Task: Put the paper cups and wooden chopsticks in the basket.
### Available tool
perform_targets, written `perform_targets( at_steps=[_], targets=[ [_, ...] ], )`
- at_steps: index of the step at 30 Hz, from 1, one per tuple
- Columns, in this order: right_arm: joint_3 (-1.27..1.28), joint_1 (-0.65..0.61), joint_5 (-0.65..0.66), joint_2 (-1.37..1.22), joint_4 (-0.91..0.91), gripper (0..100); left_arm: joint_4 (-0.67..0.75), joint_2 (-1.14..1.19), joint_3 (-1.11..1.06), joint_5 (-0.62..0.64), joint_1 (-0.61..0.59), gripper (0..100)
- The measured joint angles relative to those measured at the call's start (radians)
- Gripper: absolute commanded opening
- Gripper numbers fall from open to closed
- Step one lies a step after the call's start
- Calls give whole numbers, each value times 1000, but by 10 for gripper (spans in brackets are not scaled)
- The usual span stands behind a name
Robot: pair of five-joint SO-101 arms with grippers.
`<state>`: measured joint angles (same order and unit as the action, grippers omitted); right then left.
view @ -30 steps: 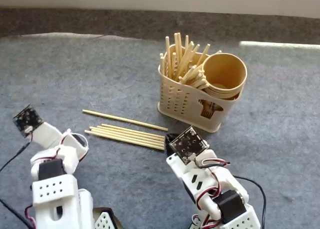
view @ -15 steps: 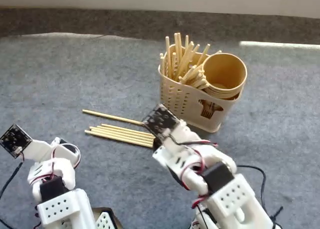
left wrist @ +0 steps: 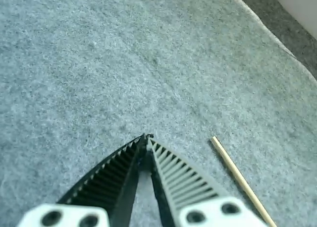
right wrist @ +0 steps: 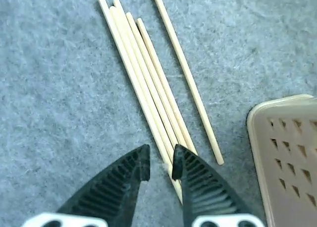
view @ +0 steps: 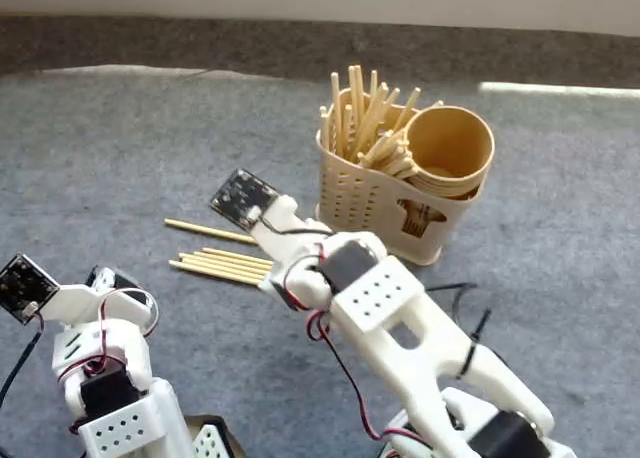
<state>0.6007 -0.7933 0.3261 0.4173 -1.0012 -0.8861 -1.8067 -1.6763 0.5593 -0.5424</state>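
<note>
Right wrist view: right gripper (right wrist: 161,156), jaws slightly apart, hangs over the chopsticks (right wrist: 144,81) lying beside the basket (right wrist: 290,152), seemingly lined up for a pinch; left gripper (left wrist: 146,139), closed and empty, rests farther from it.

The chopsticks (right wrist: 148,83) by my right claw (right wrist: 161,152) are pale yellow wood, lying on speckled grey felt (right wrist: 54,88). That claw and my left claw (left wrist: 147,138) are both black, ridged along the inner faces, with white bases. The basket (view: 372,206) is beige, patterned with rows of small holes. The cups (view: 452,146) are tan.
</note>
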Motion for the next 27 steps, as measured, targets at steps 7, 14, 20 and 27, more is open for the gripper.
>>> perform_targets(
  at_steps=[7, 14, 20, 27],
  targets=[
    [-230, 0, 0, -267, 0, 94, 0, 0, 0, 0, 0, 27],
    [-425, 0, 3, -517, 0, 94, 0, 0, 0, 0, 0, 27],
    [-565, 0, 3, -707, 0, 94, 0, 0, 0, 0, 0, 27],
    [-654, 0, 3, -865, 0, 94, -3, 0, 0, 0, 0, 27]
  ],
)
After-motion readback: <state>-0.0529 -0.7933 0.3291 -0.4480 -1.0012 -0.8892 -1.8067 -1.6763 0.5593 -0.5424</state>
